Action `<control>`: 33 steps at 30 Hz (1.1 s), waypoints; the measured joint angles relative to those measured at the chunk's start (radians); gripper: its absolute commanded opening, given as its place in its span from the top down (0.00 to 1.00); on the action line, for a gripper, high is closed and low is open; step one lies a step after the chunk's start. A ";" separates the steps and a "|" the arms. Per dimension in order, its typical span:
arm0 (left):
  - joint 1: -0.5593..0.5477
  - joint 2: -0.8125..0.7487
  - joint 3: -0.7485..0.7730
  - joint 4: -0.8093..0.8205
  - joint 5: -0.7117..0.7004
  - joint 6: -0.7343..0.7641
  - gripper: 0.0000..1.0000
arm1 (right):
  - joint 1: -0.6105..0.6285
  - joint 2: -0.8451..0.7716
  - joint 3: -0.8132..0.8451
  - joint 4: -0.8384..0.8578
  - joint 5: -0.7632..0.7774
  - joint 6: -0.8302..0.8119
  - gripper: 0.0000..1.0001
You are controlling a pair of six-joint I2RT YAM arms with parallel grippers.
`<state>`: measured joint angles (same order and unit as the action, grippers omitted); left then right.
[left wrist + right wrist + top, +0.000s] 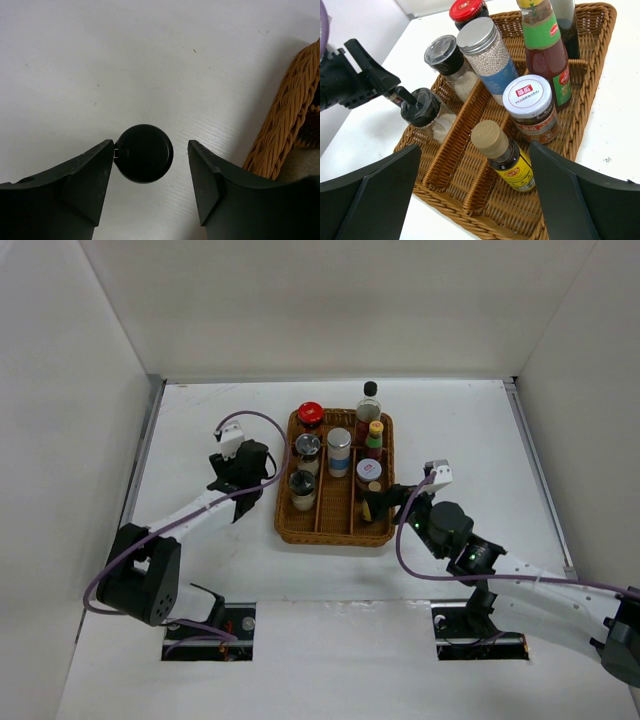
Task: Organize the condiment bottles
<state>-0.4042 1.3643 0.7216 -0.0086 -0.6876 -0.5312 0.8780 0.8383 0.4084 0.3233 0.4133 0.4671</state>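
Observation:
The condiment bottles stand in a wicker tray (335,530). They include a red-lidded jar (468,10), a silver-capped shaker (487,52), two black-capped shakers (445,57) (424,111), a white-lidded jar (532,107), a red sauce bottle (545,47) and a small tan-capped bottle (502,155). My right gripper (475,146) is open wide at the tray's near right corner, with the tan-capped bottle between its fingers, untouched. My left gripper (150,145) is open just left of the tray. A round black cap (144,153) is above the table between its fingers, against the left one.
The tray's wicker rim (287,110) lies close to my left gripper's right finger. A black-capped clear bottle (370,400) stands at the tray's far right corner. White walls enclose the table on three sides.

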 measured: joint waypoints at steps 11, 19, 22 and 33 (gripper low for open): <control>-0.023 -0.100 0.000 0.012 0.013 0.013 0.62 | 0.000 0.007 0.000 0.000 0.000 0.000 0.04; -0.229 -0.374 0.106 -0.043 -0.054 0.080 0.61 | 0.000 0.007 0.000 0.000 0.000 0.000 0.04; -0.348 -0.388 0.195 -0.040 -0.079 0.112 0.61 | 0.000 0.007 0.000 0.000 0.000 0.000 0.04; -0.656 -0.167 0.248 0.033 -0.096 0.162 0.60 | 0.000 -0.037 -0.018 0.000 0.013 0.000 0.05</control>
<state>-1.0603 1.1976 0.9695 0.0246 -0.7834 -0.3695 0.8780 0.8009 0.3908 0.3237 0.4267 0.4671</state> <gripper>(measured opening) 0.432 0.957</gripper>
